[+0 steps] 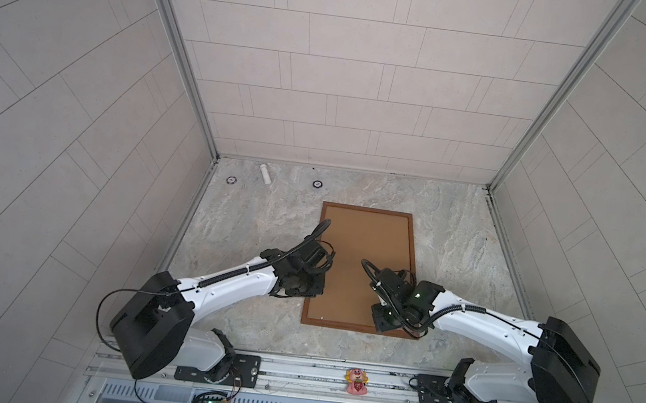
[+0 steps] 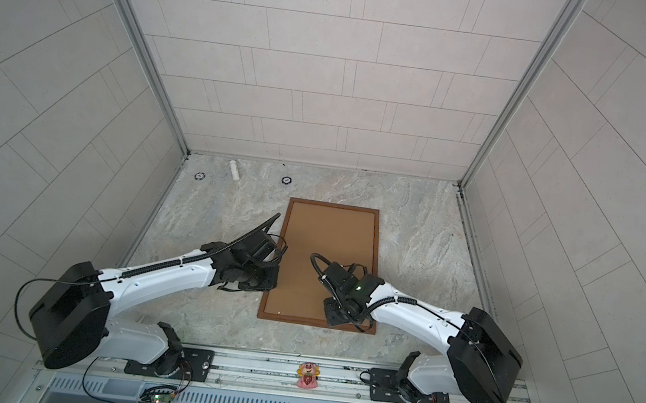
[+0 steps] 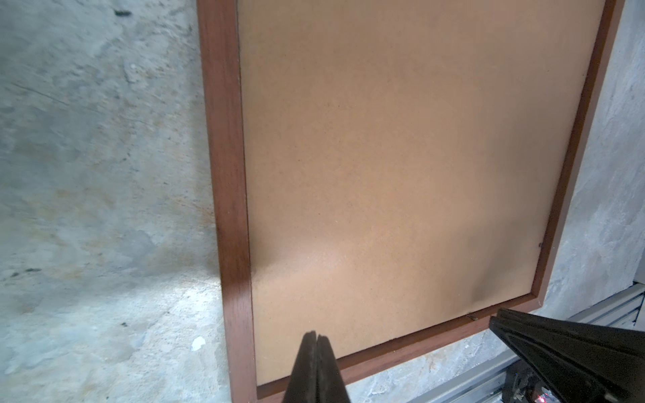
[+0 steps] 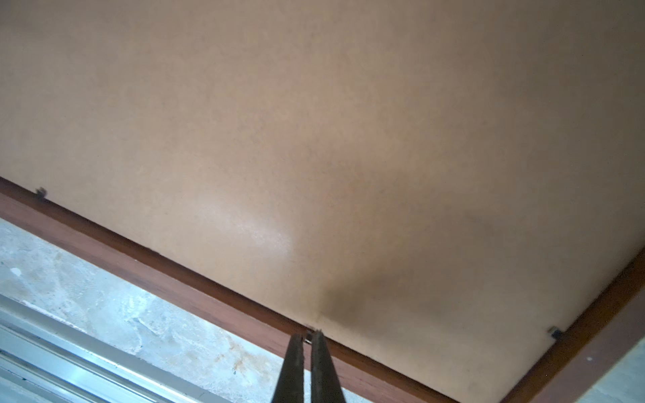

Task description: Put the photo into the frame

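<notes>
Okay, the frame (image 1: 368, 209) is lying back-up on the marble table (image 1: 474, 250), with the brown backing board (image 1: 361, 249) sitting inside it. Photo's not showing anywhere; prob. under the board, can't confirm. L gripper (image 3: 316, 340) is hovering clenched over the board's near corner. R gripper (image 4: 307, 336), also clenched, is nosing at a small clip (image 4: 309, 333) on the near rail. Looks like securing clips is what's left.

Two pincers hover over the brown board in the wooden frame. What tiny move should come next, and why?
Probably the right tool should nudge the small metal tab at its tips sideways. Its jaws are shut at that tab on the frame, and the backing board covers the opening; no photo shows, so whether that frees or locks the board is unclear.
</notes>
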Robot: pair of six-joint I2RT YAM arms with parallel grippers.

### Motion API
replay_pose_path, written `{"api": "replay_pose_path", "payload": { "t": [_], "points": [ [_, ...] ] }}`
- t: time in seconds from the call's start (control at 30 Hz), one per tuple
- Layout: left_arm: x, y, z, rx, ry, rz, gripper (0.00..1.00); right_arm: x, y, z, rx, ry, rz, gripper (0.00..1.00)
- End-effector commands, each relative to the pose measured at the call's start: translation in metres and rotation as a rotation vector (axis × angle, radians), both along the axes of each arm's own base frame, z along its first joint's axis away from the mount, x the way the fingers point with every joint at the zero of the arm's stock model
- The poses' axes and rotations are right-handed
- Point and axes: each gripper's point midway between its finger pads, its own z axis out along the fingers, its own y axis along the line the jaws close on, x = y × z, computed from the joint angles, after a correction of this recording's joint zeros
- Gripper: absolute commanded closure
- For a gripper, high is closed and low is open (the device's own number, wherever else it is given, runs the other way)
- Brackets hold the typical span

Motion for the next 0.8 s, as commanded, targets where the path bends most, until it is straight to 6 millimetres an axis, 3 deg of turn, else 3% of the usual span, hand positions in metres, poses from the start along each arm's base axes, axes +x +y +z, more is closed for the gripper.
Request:
{"api": "replay_pose_path", "payload": {
  "t": [0.0,0.77],
  "points": [
    [0.005,0.004,0.005,0.016,-0.012,-0.001,0.96,-0.004,-0.003,-0.004,-0.009,0.015,0.002,1.00],
    [0.006,0.004,0.002,0.016,0.003,-0.001,0.96,-0.007,-0.016,-0.022,-0.063,0.014,0.000,1.00]
  ]
}}
